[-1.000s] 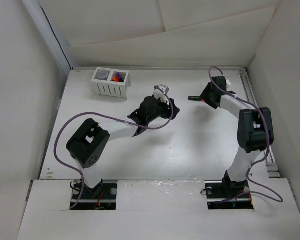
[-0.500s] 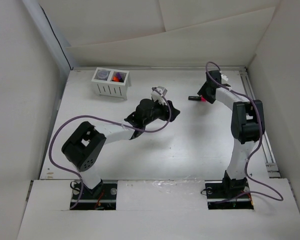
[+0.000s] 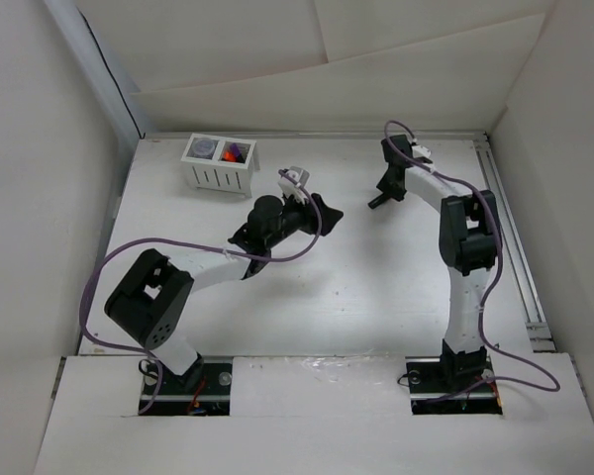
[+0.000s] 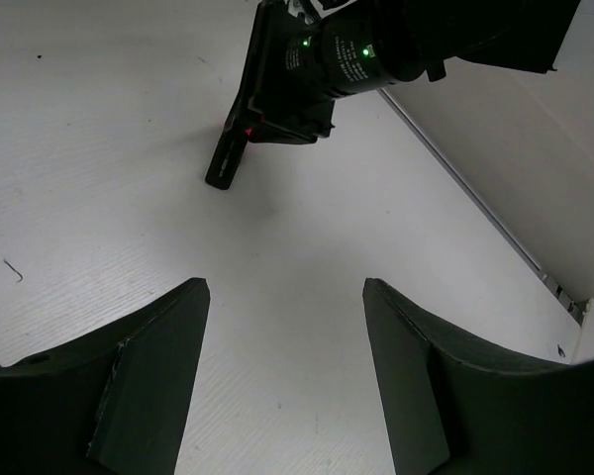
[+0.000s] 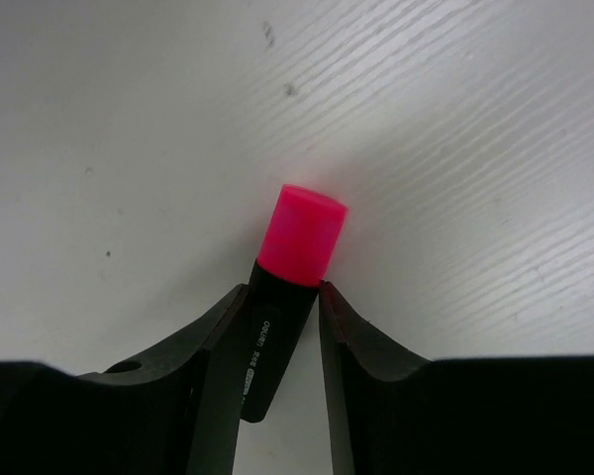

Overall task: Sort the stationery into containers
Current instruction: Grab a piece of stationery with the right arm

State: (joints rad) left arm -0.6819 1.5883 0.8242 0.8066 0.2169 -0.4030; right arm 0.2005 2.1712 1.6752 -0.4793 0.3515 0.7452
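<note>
A black marker with a pink cap [image 5: 299,237] lies on the white table, and my right gripper [image 5: 283,288] is shut on its black barrel just behind the cap. From above, the right gripper [image 3: 383,196] is at the back centre with the marker's black end [image 3: 376,202] poking out to the left. The left wrist view shows the same marker [image 4: 228,163] under the right gripper [image 4: 287,89]. My left gripper [image 4: 285,287] is open and empty, hovering over bare table [image 3: 322,213]. The white organiser [image 3: 223,178] at the back left holds a clear-purplish round piece [image 3: 205,148] and an orange-and-purple piece [image 3: 236,152].
White walls enclose the table on the left, back and right. A metal rail [image 3: 510,237] runs along the right edge. Purple cables loop beside both arms. My left arm stretches diagonally between its base and the table's middle.
My right gripper swung left along the back of the table and its jaws closed onto the marker. My left arm shifted a little left and back, its jaws unchanged.
</note>
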